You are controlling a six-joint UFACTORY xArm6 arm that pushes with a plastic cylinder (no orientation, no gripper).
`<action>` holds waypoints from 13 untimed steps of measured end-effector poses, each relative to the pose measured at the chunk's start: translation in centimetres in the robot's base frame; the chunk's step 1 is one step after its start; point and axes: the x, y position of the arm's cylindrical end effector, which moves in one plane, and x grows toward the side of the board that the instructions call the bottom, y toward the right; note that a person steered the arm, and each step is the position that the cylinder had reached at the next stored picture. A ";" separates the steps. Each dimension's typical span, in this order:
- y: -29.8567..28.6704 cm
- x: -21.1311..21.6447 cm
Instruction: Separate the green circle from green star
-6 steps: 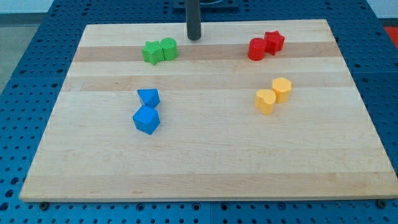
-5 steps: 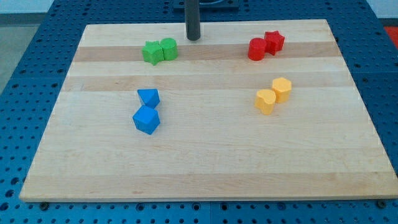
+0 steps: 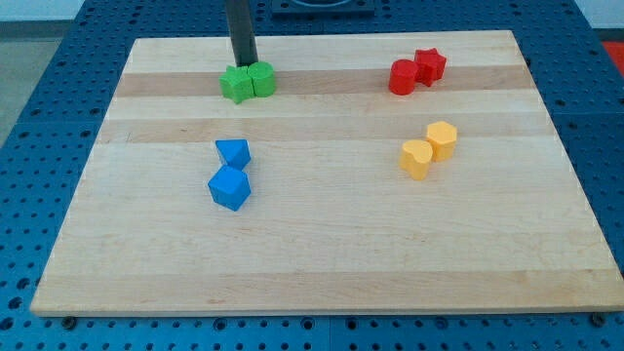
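Blocks sit touching in the upper left: green star (image 3: 235,85), green circle (image 3: 261,79). My tip (image 3: 243,63) stands just behind their seam; no jaws exist. Light, rigid, probably slides easily; push at the seam.

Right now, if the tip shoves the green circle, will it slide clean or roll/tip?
Probably slides: the green circle sits flat and squat on the smooth wooden board, so tipping or rolling looks unlikely. Its rounded side may let it spin off an off-centre push. It touches the green star, which could drag along. My tip sits just behind the pair's seam.
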 end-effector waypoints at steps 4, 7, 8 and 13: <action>-0.6 2.1; 3.2 2.2; 4.0 2.1; 1.9 5.7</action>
